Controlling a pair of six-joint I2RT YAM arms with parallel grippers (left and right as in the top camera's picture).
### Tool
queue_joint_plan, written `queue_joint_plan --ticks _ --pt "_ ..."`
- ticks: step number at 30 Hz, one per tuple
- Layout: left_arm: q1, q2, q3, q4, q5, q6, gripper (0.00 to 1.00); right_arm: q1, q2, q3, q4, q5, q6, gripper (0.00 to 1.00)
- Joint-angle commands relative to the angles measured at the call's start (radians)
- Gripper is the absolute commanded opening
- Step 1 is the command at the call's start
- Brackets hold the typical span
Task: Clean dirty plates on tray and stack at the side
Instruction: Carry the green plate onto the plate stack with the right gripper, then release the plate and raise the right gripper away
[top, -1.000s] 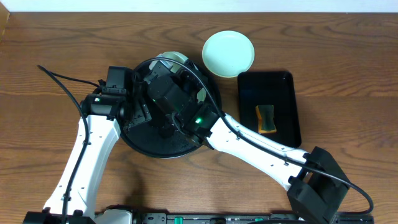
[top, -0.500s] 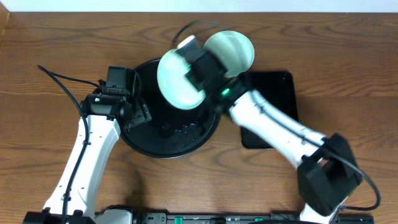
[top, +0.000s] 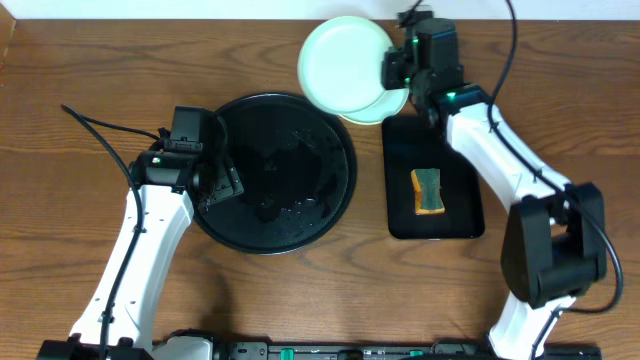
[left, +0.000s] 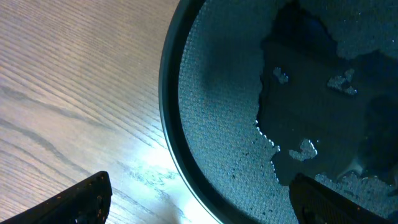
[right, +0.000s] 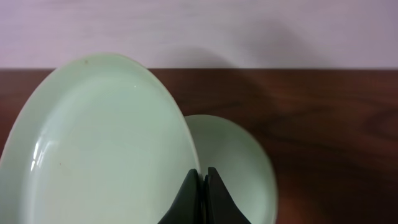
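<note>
Right gripper (right: 200, 182) is clamped tight on the rim of a mint plate (top: 340, 58). In the right wrist view the two dark fingers (right: 189, 198) come together right at the plate's edge. The plate sticks out to the side of the gripper, tilted, with its clean face towards the camera. From overhead it sits at the back of the table (top: 80, 70), off the round tray (top: 345, 190) and past its far right rim. A second plate (right: 239, 168), also pale green, lies partly under and behind the held one. We only see a crescent of it, and we can't tell whether the two plates touch or the held one is just above it. The gripper body covers part of that second plate from overhead. Left gripper (top: 218, 178) hangs with its jaws spread wide and nothing between them, over the left rim of the round tray, well apart from both plates. The left wrist view shows only the two fingertips (left: 87, 198) at the bottom corners, with the rest cut off. The tray's textured floor carries glossy patches and beads, probably water, though the blue glare makes it hard to call. Right of the round tray is a rectangular tray (top: 455, 140) with an orange-and-green sponge (top: 427, 191) lying in it, below the right gripper. A pale wall (right: 249, 31) fills the top of the right wrist view.
</note>
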Motion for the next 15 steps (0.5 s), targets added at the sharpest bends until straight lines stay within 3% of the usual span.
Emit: queue_joint_plan --ticks 1,8,15 --pt "0.004 -0.002 -0.002 -0.003 -0.016 -0.001 0.91 -0.039 0.076 0.005 0.040 -0.028 0.081 0.01" --pt "0.004 -0.002 -0.002 -0.003 -0.016 -0.001 0.92 -0.077 0.187 0.005 0.157 -0.045 0.095 0.01" --pt "0.004 -0.002 -0.002 -0.003 -0.016 -0.001 0.92 -0.075 0.220 0.005 0.148 -0.069 0.095 0.01"
